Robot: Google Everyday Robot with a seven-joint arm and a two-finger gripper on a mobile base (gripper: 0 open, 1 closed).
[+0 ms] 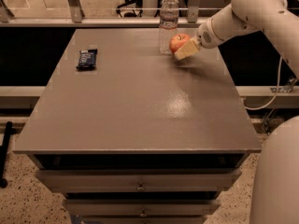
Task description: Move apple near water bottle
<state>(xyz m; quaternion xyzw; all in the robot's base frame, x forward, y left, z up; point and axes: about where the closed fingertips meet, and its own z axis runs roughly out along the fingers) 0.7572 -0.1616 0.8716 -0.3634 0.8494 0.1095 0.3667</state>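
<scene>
My gripper [181, 50] is opening around the apple [177, 41] at the far right of the table [140, 106], just beside the water bottle [168, 26]. I can't tell if they touch. Only the near tan finger [188, 51] shows. A dark snack bar [87, 59] lies far left, its label unreadable.

We see the tall clear plastic water bottle [168, 24] at the far edge of the grey surface [140, 106], the round red apple [178, 42] just right of it in the gripper [183, 50], a dark flat snack bar [87, 59] well left.

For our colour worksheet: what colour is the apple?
The apple: mainly red, camera view; gripper releases it beside bottle.
</scene>
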